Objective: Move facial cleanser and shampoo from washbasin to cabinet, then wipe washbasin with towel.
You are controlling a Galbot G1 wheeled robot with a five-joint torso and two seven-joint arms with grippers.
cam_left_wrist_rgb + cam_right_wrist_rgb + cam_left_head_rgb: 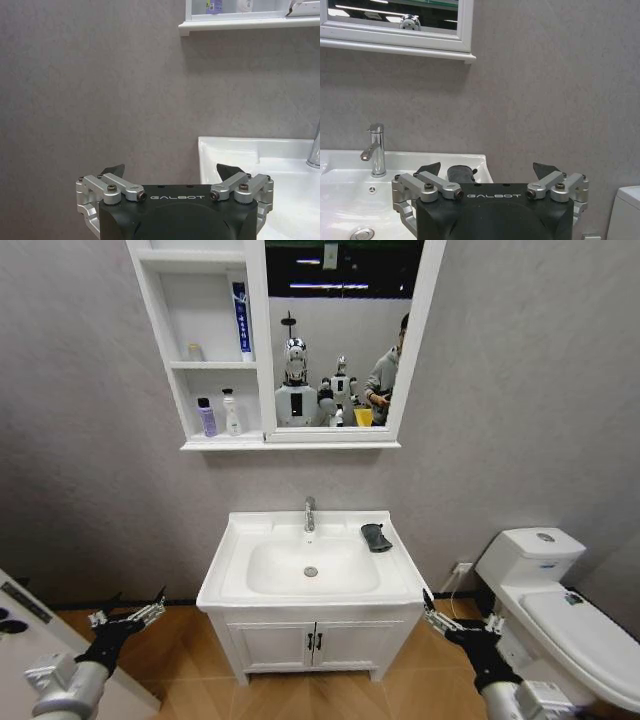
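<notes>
**Head view: bottles shelved, towel waiting on the washbasin**

Head view shows the washbasin (232, 540) carrying no bottles; two small bottles, one purple (206, 418) and one white (231, 413), stand on the lowest open shelf of the cabinet (160, 310), beside its mirror. Judging by that, the moving part of the task looks done and the wiping step is the one in hand. The towel (376, 537) lies folded on the washbasin's back right corner, to the right of the tap (309, 513) and apart from the oval bowl.

The next move would call for the nearer arm, likely the right, to reach in over the towel and close on it before sweeping it across the white surface.

Both arms hang low and forward, flanking the vanity above the level of the washbasin top. The left pincer (130, 616) sits off the front left corner, fingers spread and holding nothing. The right pincer (440, 620) sits off the front right corner, between the vanity and the toilet (560, 600), likewise released and empty. In the right wrist view the towel (460, 173) lies just beyond the spread fingers, beside the tap (376, 149).
</notes>
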